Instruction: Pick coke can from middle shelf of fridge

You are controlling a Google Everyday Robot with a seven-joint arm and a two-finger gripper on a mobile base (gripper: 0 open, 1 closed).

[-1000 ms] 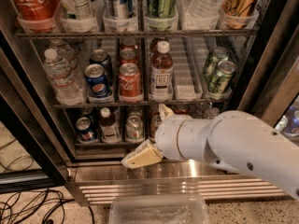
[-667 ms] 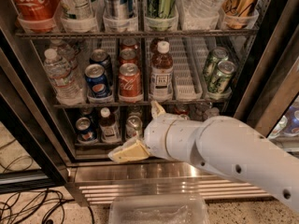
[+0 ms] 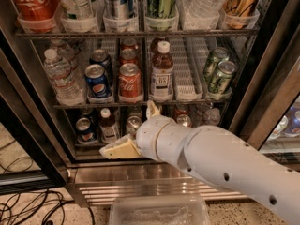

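The fridge [image 3: 257,86] stands open in front of me, with drinks on its wire shelves. The red coke can [image 3: 130,82] stands upright at the front of the middle shelf [image 3: 187,100], right of a blue Pepsi can [image 3: 97,82] and left of a brown bottle [image 3: 162,71]. More red cans stand behind it. My gripper [image 3: 127,128] is below the middle shelf, in front of the bottom shelf. It is open and empty: one beige finger [image 3: 117,149] points left and the other [image 3: 152,109] points up towards the shelf rail, just right of and below the coke can.
Water bottles [image 3: 60,76] stand at the shelf's left and green cans [image 3: 219,74] at its right. A large red Coca-Cola can [image 3: 32,3] is on the top shelf. Cans and small bottles fill the bottom shelf [image 3: 91,125]. A clear plastic bin [image 3: 157,212] and cables [image 3: 28,205] lie on the floor.
My arm has swung left and slightly up, carrying the open gripper from under the brown bottle to below the coke can. The drinks have not moved.
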